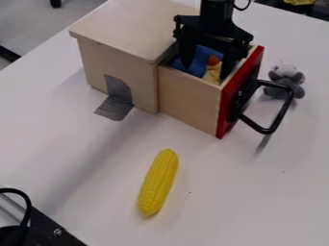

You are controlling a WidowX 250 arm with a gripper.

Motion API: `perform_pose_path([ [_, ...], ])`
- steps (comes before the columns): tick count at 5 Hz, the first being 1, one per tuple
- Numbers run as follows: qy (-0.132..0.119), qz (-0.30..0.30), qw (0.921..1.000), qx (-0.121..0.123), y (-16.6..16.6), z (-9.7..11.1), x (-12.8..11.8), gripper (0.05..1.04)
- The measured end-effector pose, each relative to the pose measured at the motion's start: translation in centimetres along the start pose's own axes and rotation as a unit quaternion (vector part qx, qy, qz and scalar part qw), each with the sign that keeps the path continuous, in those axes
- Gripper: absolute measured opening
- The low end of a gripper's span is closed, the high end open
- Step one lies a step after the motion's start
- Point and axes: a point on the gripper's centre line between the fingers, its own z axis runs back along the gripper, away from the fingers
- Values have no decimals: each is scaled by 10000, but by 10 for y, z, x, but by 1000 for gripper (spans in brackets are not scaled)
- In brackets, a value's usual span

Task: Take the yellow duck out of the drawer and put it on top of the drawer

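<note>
Reading the worktop [231, 192] from left to right, clock face centred on the view. Black hardware [55, 230] at seven to eight o'clock, no part in the job. Grey patch [119, 103] at ten, running from the cabinet's side down onto the worktop. Wooden cabinet [96, 62] at eleven; its flat top [128, 24], taken as the goal surface, has no duck on it. Yellow corn [158, 181] at six, lying apart from the cabinet.

Drawer [186, 98] at one, pulled out, so access is done. Inside: a blue item [195, 69] and, just right of it, the yellow duck [214, 73], orange-red bill showing. Gripper [206, 71] hangs down into the drawer, its fingers spread apart with the duck between them. No grasp evident; contact with the duck cannot be told. Black handle [283, 113] at three, on the red front [227, 115]. Grey plush toy [286, 82] at two, beyond the handle.

Progress, judged: approach nearly complete, transfer not begun. Remaining: close on the duck, lift clear of the drawer walls, carry toward eleven o'clock, lower onto the top, release. Risk noted: the blue item could be pinched along with the duck.
</note>
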Motion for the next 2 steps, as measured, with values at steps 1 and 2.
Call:
perform_pose_path([
  [1, 133, -51, 9999, 16, -5, -9, 0, 950],
  [2, 101, -1, 9999, 17, -6, -8, 1, 665],
])
